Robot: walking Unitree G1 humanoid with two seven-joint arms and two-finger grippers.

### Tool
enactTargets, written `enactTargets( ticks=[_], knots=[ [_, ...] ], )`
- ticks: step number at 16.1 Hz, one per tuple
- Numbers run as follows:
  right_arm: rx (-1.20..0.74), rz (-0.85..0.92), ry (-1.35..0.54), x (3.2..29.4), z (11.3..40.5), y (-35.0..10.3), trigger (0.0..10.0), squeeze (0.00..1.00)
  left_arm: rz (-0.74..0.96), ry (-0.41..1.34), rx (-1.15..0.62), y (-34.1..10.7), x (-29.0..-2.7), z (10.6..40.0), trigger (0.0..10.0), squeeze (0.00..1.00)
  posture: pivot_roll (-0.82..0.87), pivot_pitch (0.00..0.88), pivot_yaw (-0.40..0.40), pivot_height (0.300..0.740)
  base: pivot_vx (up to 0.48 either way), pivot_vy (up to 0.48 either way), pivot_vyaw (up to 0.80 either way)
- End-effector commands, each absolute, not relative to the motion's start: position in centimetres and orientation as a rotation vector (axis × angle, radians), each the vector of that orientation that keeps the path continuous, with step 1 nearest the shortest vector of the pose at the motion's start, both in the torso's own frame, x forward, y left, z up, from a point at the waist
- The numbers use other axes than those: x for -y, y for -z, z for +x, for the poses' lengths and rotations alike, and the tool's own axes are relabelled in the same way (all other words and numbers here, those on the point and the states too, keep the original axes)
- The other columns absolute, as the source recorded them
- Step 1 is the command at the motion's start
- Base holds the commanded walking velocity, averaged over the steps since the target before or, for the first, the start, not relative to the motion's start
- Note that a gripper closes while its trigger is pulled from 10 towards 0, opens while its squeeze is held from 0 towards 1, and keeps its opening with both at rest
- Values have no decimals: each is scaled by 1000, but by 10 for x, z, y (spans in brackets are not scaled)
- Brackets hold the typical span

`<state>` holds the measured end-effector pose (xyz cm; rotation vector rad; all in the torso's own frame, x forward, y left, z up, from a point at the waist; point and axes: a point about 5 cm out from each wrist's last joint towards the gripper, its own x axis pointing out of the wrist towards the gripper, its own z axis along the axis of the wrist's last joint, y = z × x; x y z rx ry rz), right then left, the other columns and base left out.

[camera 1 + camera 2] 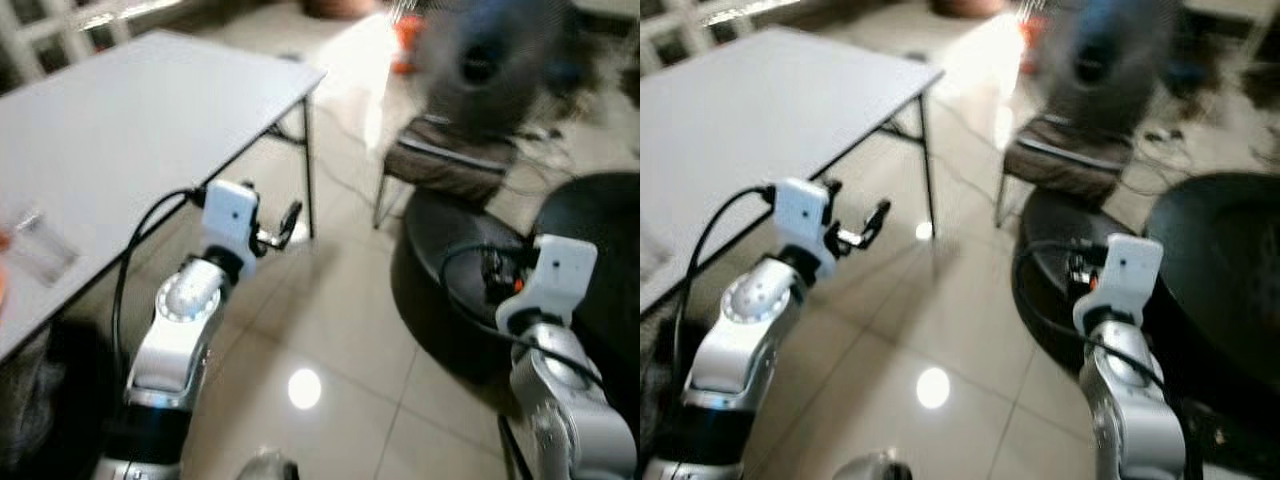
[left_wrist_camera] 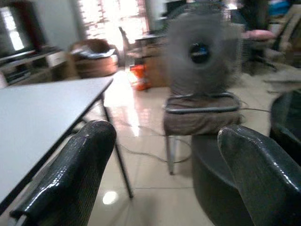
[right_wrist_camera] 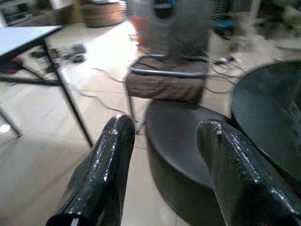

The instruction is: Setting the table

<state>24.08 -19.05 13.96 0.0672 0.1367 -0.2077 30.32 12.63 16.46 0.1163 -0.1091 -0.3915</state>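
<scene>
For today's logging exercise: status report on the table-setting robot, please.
Both end effectors open, empty: left beside the table, right over the black stool. Clear cup on table. Fan ahead.

A white folding table (image 1: 750, 110) is seen at the left, over a glossy tiled floor (image 1: 940, 320). The left gripper (image 1: 862, 228) is held raised beside the table's edge. A fan (image 1: 1095, 60) is set on a stool (image 1: 1065, 155), with a round black seat and a round black table nearby.

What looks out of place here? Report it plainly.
A fan stands on a chair rather than the floor, and cables trail loose across the tiles. A clear glass stands near the white table edge. Both grippers, left and right, are open and hold nothing.
</scene>
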Motion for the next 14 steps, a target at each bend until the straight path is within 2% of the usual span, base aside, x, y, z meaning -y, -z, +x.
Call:
enactTargets(
  ticks=[1, 9, 11, 12, 14],
  knots=[
    [-133, 56, 254, 201, 236, -141, 10000, 0, 114, 433, 129, -168, -115, 304, 10000, 0, -49, 77, 39, 740, 480, 0, -756],
    [-152, 38, 249, 203, 231, -135, 10000, 0, 91, 458, 99, -156, -109, 302, 10000, 0, -73, 59, 48, 740, 470, 0, -755],
    [-197, 54, 161, 197, 239, -125, 10000, 0, 99, 438, 85, -152, -114, 300, 10000, 0, -56, 51, 39, 740, 420, 0, 0],
    [-285, -10, 50, 187, 252, -103, 10000, 0, 123, 382, 22, -139, -125, 300, 10000, 0, -21, 46, 17, 740, 0, 0, 0],
    [-400, 45, 12, 181, 260, -66, 10000, 0, 158, 298, -127, -108, -143, 295, 10000, 0, 16, 50, -3, 740, 0, 0, 0]
  ],
)
